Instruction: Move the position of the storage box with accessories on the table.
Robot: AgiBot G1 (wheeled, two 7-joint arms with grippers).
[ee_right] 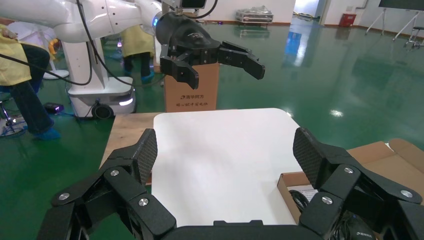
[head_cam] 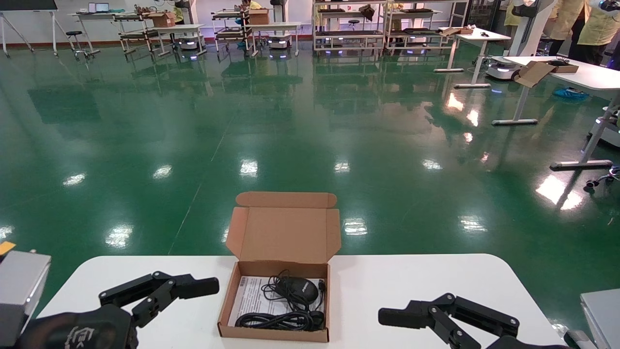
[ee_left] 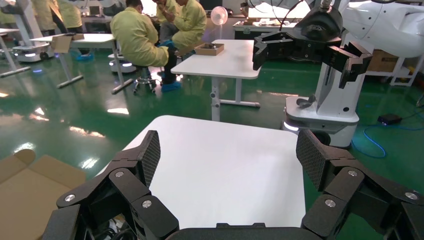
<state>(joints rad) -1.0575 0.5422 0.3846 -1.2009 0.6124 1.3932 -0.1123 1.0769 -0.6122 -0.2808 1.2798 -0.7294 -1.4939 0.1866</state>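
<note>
Cardboard storage box (head_cam: 280, 291) between spread-fingered left gripper (head_cam: 193, 291), right gripper (head_cam: 402, 317).

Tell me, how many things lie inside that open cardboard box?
3: a black mouse at the back, a coiled cable in front, a paper sheet beneath them. Paper might hide more.

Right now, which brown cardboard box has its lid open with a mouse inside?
The storage box on the near table, between both end effectors; the distant cartons stand on far benches.
</note>
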